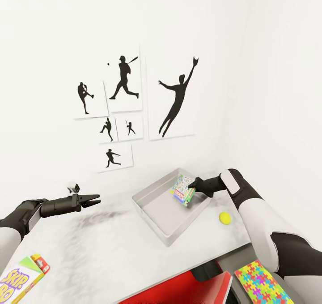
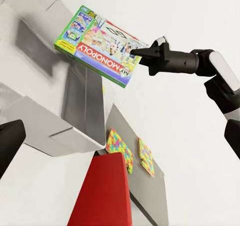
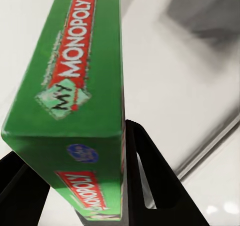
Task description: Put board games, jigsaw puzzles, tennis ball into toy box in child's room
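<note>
R gripper [image 1: 193,188] is clamped on the Monopoly game box [image 1: 183,189], holding it tilted over the open grey bin [image 1: 154,205], w/ the whole box up above the bin's far right part. In the R wrist view the box's green side [image 3: 70,101] sits between the two black fingers [image 3: 145,181], pinched at one end. L wrist view shows the same box [image 2: 102,44] from the side, held up by its corner by the R gripper [image 2: 137,52], printed face showing, above the bin wall [image 2: 82,99]. L gripper [image 1: 93,200] hovers above the white table [image 1: 89,246], well to the left of the bin, fingers wide open & nothing between them. The small yellow-green ball [image 1: 225,217] lies on the table just right of the bin, near the R forearm, not touching the bin. Skip-Bo box [image 1: 20,279] lies flat at the table's near left edge, partly cut off by the frame. One bright jigsaw sheet [image 1: 261,282] lies on the lower grey section at bottom right; L wrist view shows two such sheets [image 2: 120,148] [image 2: 146,157] side by side there, near but apart. A red thing [image 1: 179,290] sits below the table's front edge; can't tell what it is. Black baseball silhouette pics [image 1: 134,107] hang on the white wall behind.
</note>
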`<state>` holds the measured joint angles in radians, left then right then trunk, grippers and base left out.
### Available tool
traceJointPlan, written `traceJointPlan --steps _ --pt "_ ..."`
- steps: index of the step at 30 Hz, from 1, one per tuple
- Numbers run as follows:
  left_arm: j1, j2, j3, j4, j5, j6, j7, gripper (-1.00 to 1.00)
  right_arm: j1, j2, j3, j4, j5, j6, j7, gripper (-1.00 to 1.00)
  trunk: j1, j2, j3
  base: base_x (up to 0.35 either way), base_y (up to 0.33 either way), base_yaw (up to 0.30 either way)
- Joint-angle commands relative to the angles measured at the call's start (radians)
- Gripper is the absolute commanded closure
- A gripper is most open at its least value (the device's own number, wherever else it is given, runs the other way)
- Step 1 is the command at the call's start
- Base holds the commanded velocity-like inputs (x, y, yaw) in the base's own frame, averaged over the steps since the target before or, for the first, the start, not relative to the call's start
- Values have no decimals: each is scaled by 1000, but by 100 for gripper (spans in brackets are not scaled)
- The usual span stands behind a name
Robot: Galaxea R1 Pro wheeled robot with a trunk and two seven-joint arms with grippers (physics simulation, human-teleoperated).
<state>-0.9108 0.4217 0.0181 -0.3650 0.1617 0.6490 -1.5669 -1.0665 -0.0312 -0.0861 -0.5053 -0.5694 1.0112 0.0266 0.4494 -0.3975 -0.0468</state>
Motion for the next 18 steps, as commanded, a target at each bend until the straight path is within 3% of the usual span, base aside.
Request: traceJointPlan --steps 1,18 --pt "-1 0 0 0 -1 11 -4 -100 -1 0 -4 -1 4 4 3 100 1 -2 -4 0 0 0" --pt "-1 0 0 0 -1 9 -4 -100 -14 2 10 -43 4 -22 3 100 1 -2 -32 0 0 0"
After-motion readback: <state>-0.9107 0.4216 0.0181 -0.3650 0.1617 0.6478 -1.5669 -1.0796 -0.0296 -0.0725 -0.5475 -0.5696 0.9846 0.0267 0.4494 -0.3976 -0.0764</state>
